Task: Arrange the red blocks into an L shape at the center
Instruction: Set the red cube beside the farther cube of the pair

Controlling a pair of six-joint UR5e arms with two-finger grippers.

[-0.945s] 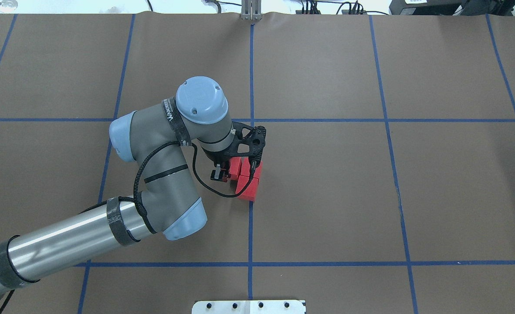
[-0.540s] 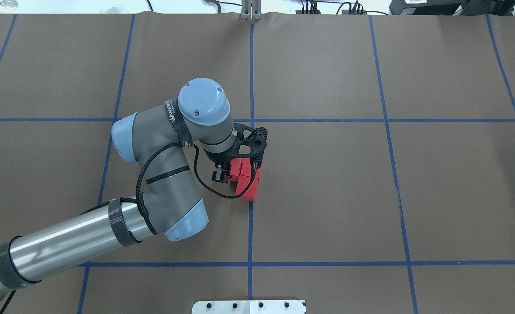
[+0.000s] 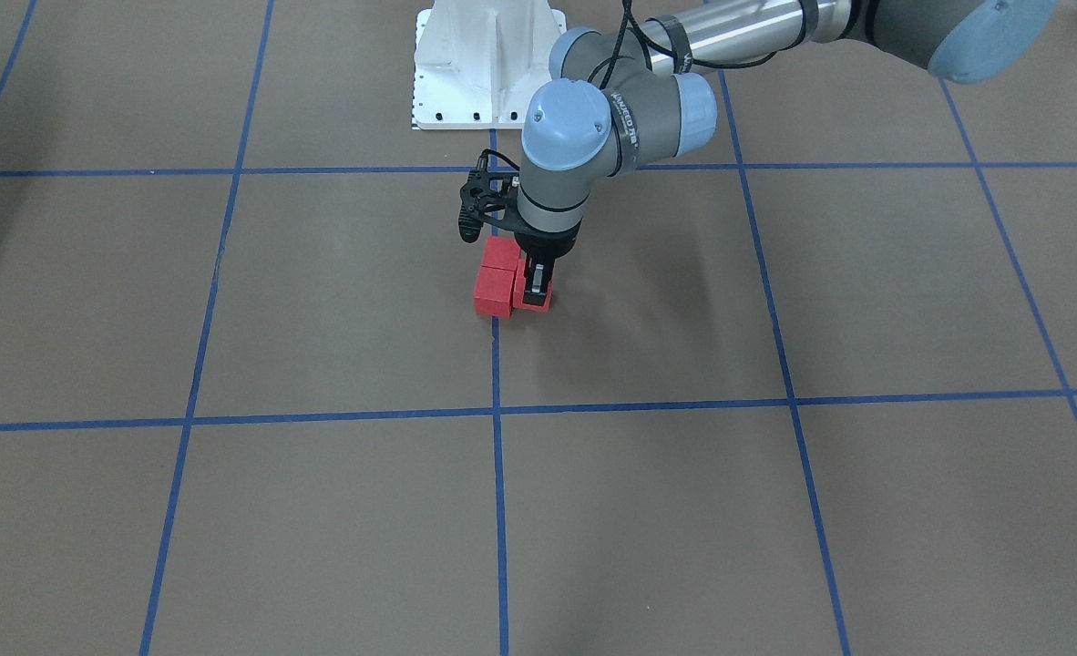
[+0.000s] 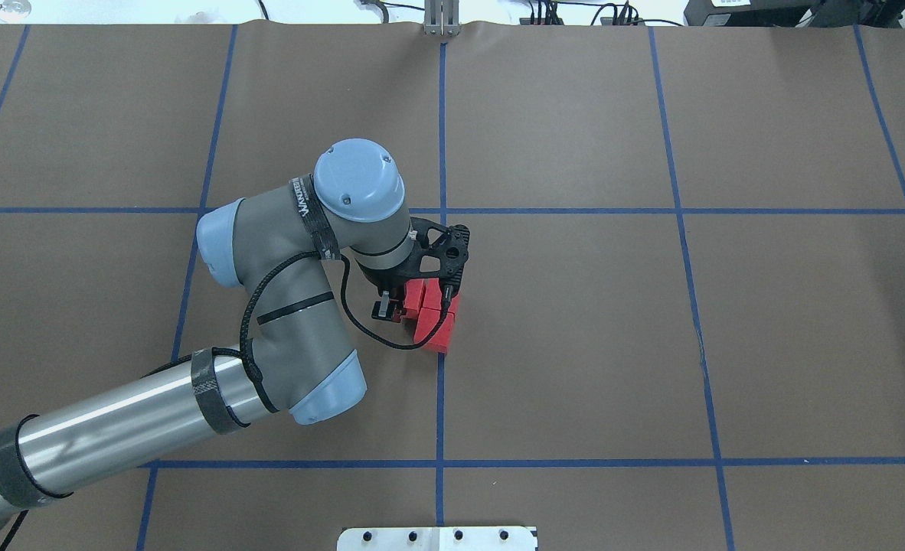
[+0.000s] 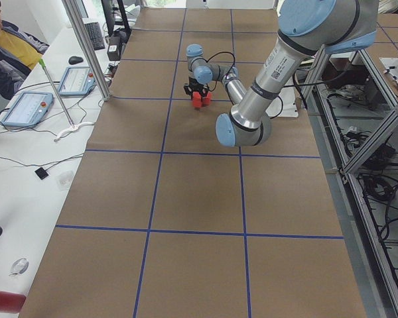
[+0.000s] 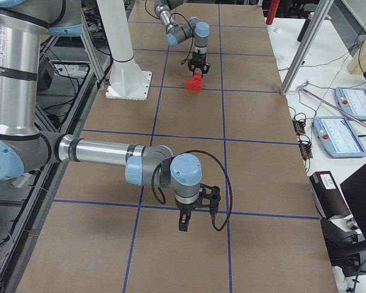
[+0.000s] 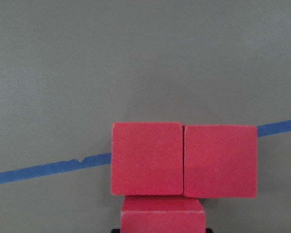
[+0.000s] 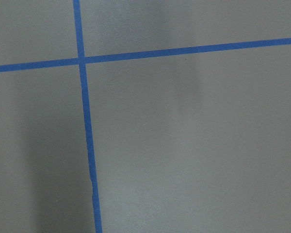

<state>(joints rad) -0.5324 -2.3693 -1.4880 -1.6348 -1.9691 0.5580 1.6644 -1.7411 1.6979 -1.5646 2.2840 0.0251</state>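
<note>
**Bench** (image 4: 575,344): brown matte surface, marked into large squares by blue tape lines (image 4: 440,398). A white metal robot base (image 3: 484,64) sits at the middle of the robot-side edge.

**Red blocks** (image 3: 495,290): three small matte cubes, grouped at mid-bench on the middle tape line, roughly halfway between the robot-side edge and the operators' edge.
- Two sit side by side, faces touching, in a row along that line.
- The third block (image 7: 163,213) is held against the side of the one nearer the operators' edge, toward the bench's left end.
- Together they make an L.
- These two rest on the surface; the third is held just above it.

**Left gripper** (image 3: 535,296): pointing straight down over the third block.
- The fingers are set narrow, one on each side of that cube, and clasp it.
- In the wrist view the cube fills the bottom centre, with dark finger edges just at its sides.
- A black cable loops from the wrist to the forearm.

**Right gripper** (image 6: 194,221): hanging above the bench toward its right end, well apart from the blocks.
- It is near a crossing of tape lines, which its wrist camera shows.
- I cannot tell how far apart its fingers stand.

**Off the bench:** a seated operator (image 5: 6,53) in yellow beyond the operators' edge, with two control pendants (image 5: 26,109) on a white side table.
</note>
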